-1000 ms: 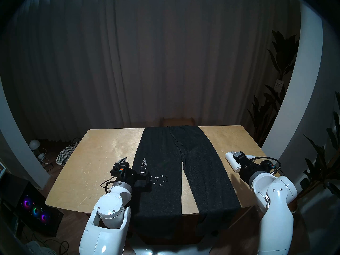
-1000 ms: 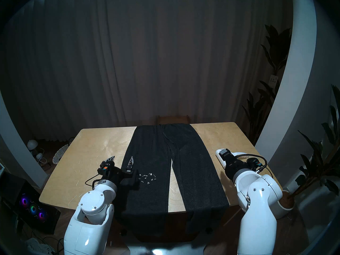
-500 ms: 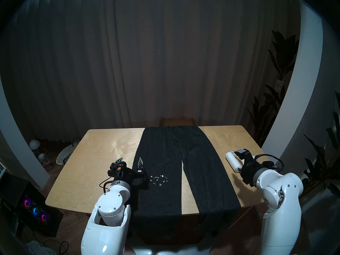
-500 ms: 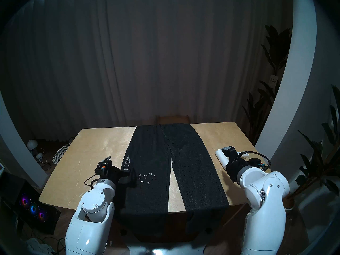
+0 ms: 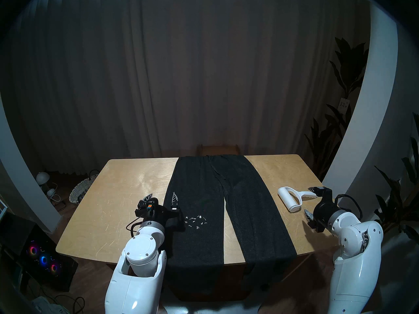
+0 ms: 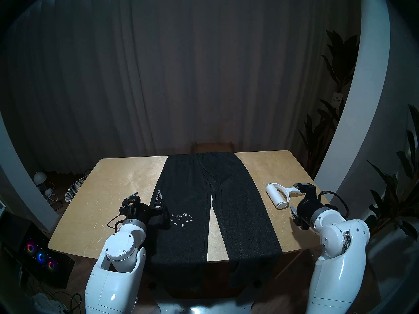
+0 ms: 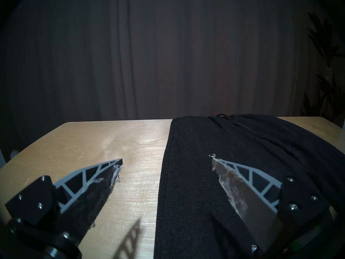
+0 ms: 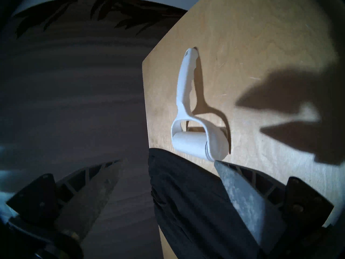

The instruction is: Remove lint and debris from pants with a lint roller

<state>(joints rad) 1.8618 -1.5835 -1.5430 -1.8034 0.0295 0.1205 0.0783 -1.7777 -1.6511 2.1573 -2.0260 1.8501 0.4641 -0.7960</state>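
Observation:
The charcoal pants lie flat down the middle of the wooden table, with the leg ends hanging over the near edge. The lint and debris are white flecks on the left leg. The white lint roller lies on the table right of the pants, its handle pointing right. My right gripper is open at the handle's tip and holds nothing. My left gripper is open and empty over the pants' left edge, left of the flecks. The roller also shows in the right wrist view.
The table's right edge is close by my right gripper. A woven basket and a lamp stand on the floor at the left. Potted plants stand at the right. A wooden chair stands behind the table.
My right gripper has swung right from above the lint roller to just off its handle tip, so the whole roller now shows. The roller has not moved. The left gripper barely shifted.

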